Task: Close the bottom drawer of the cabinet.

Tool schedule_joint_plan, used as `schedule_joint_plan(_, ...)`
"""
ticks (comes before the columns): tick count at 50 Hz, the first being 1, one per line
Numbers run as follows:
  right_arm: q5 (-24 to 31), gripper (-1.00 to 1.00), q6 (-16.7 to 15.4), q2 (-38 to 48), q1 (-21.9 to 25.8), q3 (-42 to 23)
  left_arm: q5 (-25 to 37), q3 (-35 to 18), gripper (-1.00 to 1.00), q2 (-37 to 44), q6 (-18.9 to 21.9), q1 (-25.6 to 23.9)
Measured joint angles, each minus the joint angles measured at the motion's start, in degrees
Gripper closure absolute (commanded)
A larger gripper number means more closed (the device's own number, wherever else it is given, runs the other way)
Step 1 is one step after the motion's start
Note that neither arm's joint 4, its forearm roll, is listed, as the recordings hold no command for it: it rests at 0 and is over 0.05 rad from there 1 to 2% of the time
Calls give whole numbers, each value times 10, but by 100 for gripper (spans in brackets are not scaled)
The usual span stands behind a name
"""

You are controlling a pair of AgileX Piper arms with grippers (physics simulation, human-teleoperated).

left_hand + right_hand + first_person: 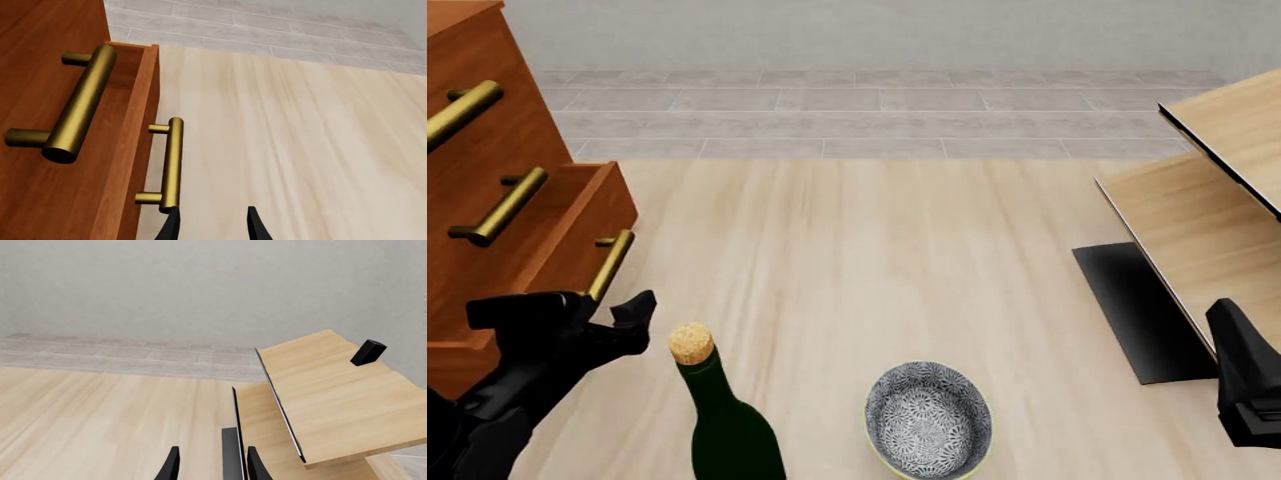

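The cabinet (501, 150) stands at the left, reddish-brown with three brass bar handles. Its bottom drawer (567, 235) is pulled out, and its brass handle (611, 265) faces the table's middle. In the left wrist view the drawer's front edge (137, 150) and handle (171, 162) show, with the larger handle of the drawer above (77, 105) nearer the camera. My left gripper (577, 318) is open and empty just in front of the bottom handle. In the wrist view (212, 227) one fingertip (170, 225) sits next to the handle's near end. My right gripper (1241, 385) (212, 467) is open and empty at the far right.
A dark green corked bottle (714, 420) stands just right of my left gripper. A patterned bowl (930, 418) sits at the front middle. Pale light-wood furniture with black edges (1188, 210) (320, 400) stands at the right, close to my right gripper.
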Motion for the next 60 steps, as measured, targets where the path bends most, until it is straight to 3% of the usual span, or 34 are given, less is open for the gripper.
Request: schedule_joint_plan(60, -2, -100, -7, 0, 3, -1, 0, -19, -100, 26, 109, 140)
